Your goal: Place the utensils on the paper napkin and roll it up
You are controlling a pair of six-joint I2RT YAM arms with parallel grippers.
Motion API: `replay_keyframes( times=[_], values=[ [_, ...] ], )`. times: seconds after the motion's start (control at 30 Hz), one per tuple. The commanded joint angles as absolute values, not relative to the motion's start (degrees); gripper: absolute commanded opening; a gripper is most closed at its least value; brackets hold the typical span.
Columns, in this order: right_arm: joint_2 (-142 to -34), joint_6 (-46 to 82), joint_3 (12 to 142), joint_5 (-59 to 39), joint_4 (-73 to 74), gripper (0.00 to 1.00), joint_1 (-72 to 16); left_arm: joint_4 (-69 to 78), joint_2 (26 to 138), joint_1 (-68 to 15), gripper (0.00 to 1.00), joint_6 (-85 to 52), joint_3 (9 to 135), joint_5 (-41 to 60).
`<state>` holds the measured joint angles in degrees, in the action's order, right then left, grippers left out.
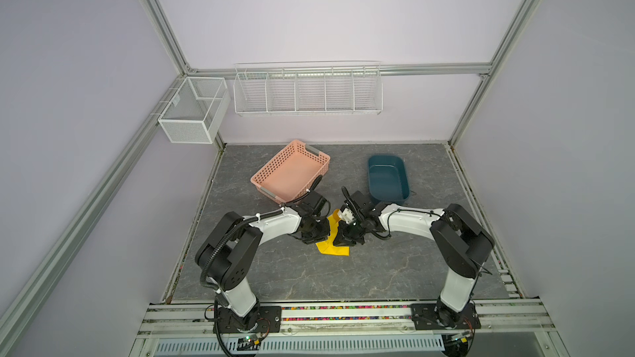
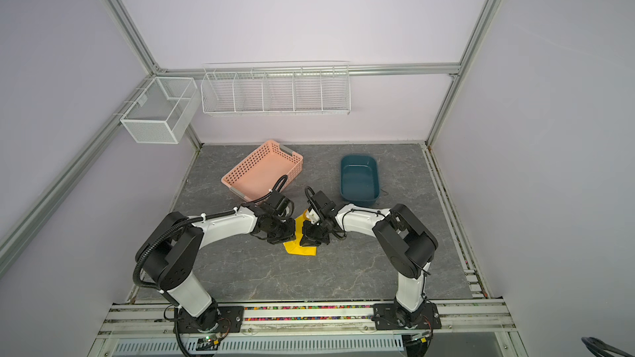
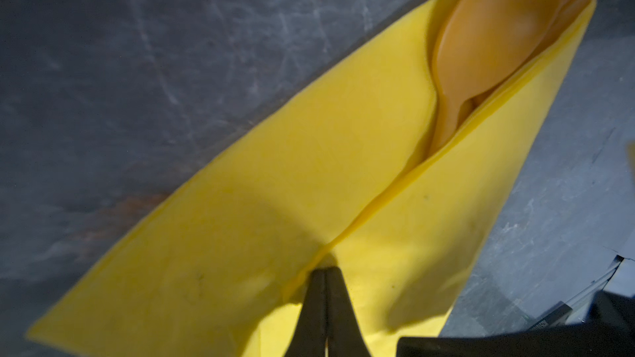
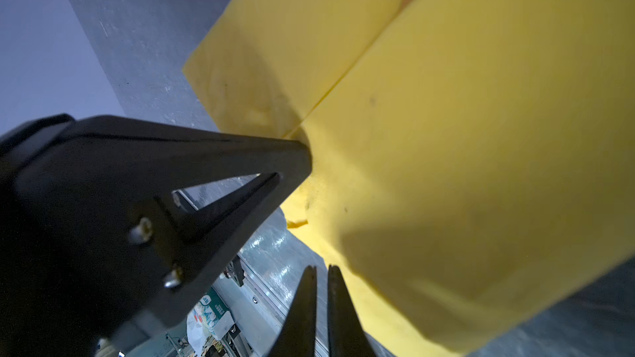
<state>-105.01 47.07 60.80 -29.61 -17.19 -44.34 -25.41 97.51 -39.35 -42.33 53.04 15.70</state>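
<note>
Crowding folded napkin [image 1: 335,250]: left claw [image 3: 325,271], right claw [image 4: 321,267]; basket [image 1: 275,159], tub [image 1: 386,180] behind.

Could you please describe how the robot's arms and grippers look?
The left arm and right arm have white shells and chunky black joints. A ribbed black hose follows the left; thin cables, the right. The left gripper and right gripper have slim tapering black jaws.

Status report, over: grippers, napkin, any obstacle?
Left gripper jaws shut, tip on paper napkin seam. Right gripper jaws slightly open beside its edge. Utensils inside fold, heads showing. Nothing in the way.
</note>
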Motion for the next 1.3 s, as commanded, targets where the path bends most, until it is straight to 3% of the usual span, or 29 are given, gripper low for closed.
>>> replay_keyframes(
  times=[0.0, 0.37, 0.67, 0.93, 1.27],
  values=[
    [-105.18, 46.64, 61.52, -29.24, -18.97, 0.12, -44.56, -27.16, 99.14, -39.58, 0.00, -41.66, 51.52, 13.43],
    [-108.49, 43.54, 61.31, -24.07, -23.29, 0.12, -44.59, -27.91, 97.63, -39.47, 0.00, -41.53, 52.90, 12.26],
    [-108.81, 43.34, 61.00, -24.33, -22.76, 0.12, -44.56, -27.16, 86.01, -35.53, 0.01, -42.55, 50.24, 9.36],
    [-108.20, 43.35, 61.00, -24.56, -22.93, 0.12, -44.49, -27.18, 79.17, -27.69, 0.12, -41.72, 42.63, 11.93],
    [-107.01, 43.23, 60.82, -24.43, -23.53, 0.12, -44.56, -15.33, 83.01, -26.38, 0.25, -43.53, 36.85, 20.78]
  ],
)
